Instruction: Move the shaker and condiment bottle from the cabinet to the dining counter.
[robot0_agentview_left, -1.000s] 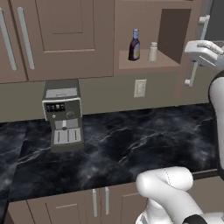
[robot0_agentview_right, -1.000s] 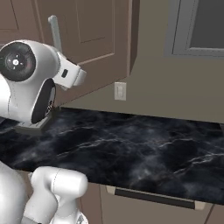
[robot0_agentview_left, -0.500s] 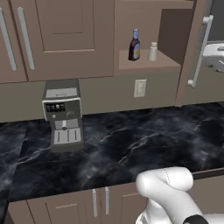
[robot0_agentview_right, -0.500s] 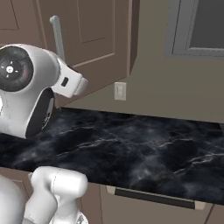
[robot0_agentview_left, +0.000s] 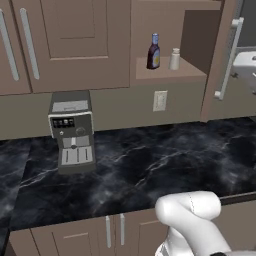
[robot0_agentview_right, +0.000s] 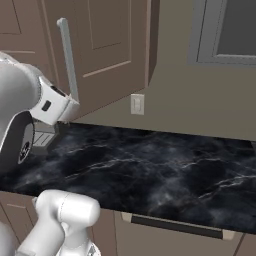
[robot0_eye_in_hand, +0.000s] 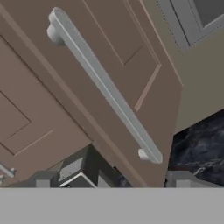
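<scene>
up on the wall, the tan-brown wooden cabinet (robot0_agentview_left: 75, 40) with recessed-panel doors stands with its right door (robot0_agentview_left: 220, 60) swung wide open, edge-on in the left base view, its long silver bar handle (robot0_agentview_left: 227, 57) facing right. inside, on the bare wooden shelf (robot0_agentview_left: 167, 75), the slim condiment bottle (robot0_agentview_left: 153, 51) of dark red-brown sauce with a pale label and blue-grey cap stands upright. just beside it on the right stands the small white cylindrical shaker (robot0_agentview_left: 174, 59) with a rounded top, shorter than the bottle; the two look apart, not touching. both sit near the front edge of the shelf.

below the cabinet a white wall outlet (robot0_agentview_left: 160, 100) is set in the beige backsplash, and a grey boxy coffee machine (robot0_agentview_left: 72, 131) stands on the narrow black marble worktop (robot0_agentview_left: 150, 170) with white veins, to the left.

the robot's two-finger gripper (robot0_eye_in_hand: 111, 179) is close in front of the open door, near the lower end of the handle. in the hand view its two grey fingertips (robot0_eye_in_hand: 43, 180) stand wide apart at the bottom edge, with the handle's lower end above the gap between them and nothing clamped; the jaws are spread and empty. in the right base view the white wrist sits just beside the bottom of the handle (robot0_agentview_right: 68, 70), at the left.
</scene>
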